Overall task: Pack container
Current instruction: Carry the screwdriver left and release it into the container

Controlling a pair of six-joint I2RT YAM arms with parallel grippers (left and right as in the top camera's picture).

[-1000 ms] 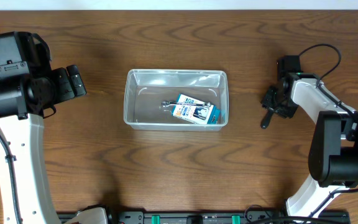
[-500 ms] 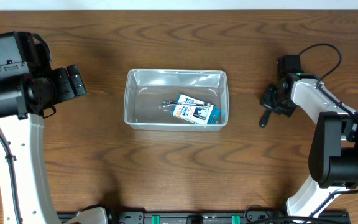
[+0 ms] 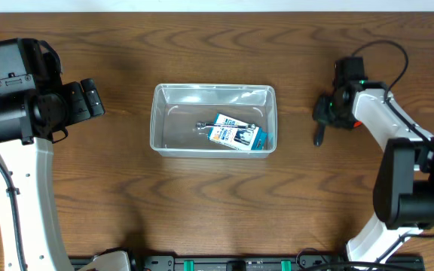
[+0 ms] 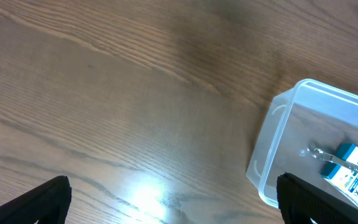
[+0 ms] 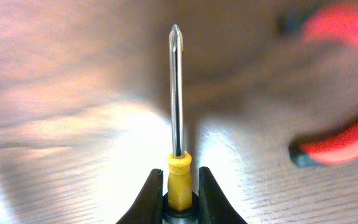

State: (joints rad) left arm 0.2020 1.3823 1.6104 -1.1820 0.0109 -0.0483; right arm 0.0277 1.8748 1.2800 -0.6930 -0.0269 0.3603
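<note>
**Student:** In the overhead view, where does the container [image 3: 175,120] stand?

**Tutor:** It stands on the wooden bench [image 3: 202,211], midway between the left and right edges and somewhat nearer the far edge than the near one. It is upright and open at the top. Toward its right end lies a blue-and-white carded packet [image 3: 237,135]. A small silvery metal piece [image 3: 202,126] lies across the packet, its end sticking out to the left.

**Student:** What is the state of the left gripper [image 3: 95,99]?

**Tutor:** It hangs near the left edge, well apart from the container. In its wrist view the two fingertips [image 4: 42,199] sit at the lower corners, spread wide, with only bare wood between them. A rounded end of the container shows at the right of that view.

**Student:** And the right gripper [image 5: 179,177]?

**Tutor:** It is toward the right edge, to the right of the container and not touching it. Its jaws are drawn in narrowly on a screwdriver [image 5: 176,93], clamping it at the yellow collar. The cross-point steel shaft projects straight ahead of the fingers. A red-handled tool [image 5: 344,144], too blurred to identify, appears to the right of the shaft. Whether the screwdriver touches the bench cannot be told.
</note>
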